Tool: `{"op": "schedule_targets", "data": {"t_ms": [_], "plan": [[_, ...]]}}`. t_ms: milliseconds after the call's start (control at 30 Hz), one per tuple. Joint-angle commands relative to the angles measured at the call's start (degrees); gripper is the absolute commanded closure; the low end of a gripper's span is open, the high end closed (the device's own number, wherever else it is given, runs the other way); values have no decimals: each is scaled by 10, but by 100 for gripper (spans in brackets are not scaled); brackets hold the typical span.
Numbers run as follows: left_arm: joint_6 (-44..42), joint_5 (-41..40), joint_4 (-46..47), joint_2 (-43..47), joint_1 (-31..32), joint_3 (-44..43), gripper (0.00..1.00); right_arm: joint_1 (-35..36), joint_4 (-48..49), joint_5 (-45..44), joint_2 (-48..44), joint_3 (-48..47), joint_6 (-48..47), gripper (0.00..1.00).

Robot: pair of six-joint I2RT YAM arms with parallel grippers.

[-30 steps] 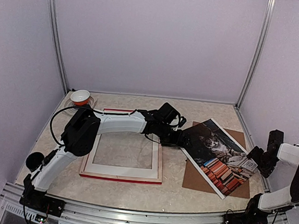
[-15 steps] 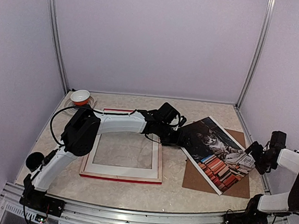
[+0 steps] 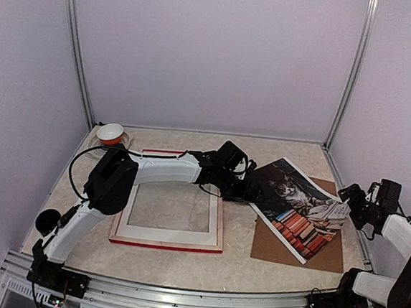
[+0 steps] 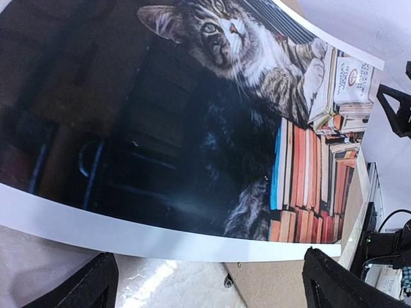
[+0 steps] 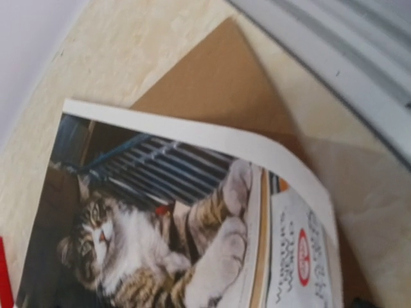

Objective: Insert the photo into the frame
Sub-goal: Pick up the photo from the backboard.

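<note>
Two grippers flank the photo (image 3: 298,209), one at each end, and neither has hold of it. The left gripper (image 3: 247,191) stands wide open at the print's left end. In the left wrist view its two dark fingertips (image 4: 96,282) sit far apart at the bottom corners, and the photo's white border runs across just ahead of them. The right gripper (image 3: 348,200) is at the opposite end, just beside the corner with the pale book cover, and its jaws are also spread. The top view does not settle whether it touches the paper. The photo lies picture side up, the grey tabby and stacked books showing, and stretches from one gripper to the other. Most of it rests on a brown backing board (image 3: 329,258), while the end nearest the left gripper overhangs onto the marbled bench (image 3: 239,265). The corner nearest the right gripper curls up off the board, as the right wrist view shows. The frame (image 3: 169,235) lies flat on the bench behind the left gripper, under that arm's forearm, pale side up with red along its near and far edges. It is close to the photo but apart from it. A small red-and-white cup (image 3: 110,133) stands well behind the left gripper, in the far left corner.
</note>
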State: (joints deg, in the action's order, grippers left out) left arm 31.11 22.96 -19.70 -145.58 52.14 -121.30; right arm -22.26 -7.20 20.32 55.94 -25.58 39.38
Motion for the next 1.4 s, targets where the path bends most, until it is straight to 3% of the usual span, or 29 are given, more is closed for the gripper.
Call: {"op": "schedule_targets", "data": {"t_ms": [0,300,967,1067,1233,1367], "plan": [[-1,9,11,-8,-1,9,1,-9,60,57,27,23,16,5],[0,14,9,-8,-2,8,1,-9,50,40,42,32,7,9],[4,27,8,-18,-2,5,2,-9,237,134,94,121,61,13],[5,27,9,-20,-2,5,2,-9,254,141,97,129,64,20],[5,29,9,-17,-3,6,2,-9,265,143,87,139,67,46],[7,33,10,-15,-4,8,2,-9,263,142,82,142,66,61]]}}
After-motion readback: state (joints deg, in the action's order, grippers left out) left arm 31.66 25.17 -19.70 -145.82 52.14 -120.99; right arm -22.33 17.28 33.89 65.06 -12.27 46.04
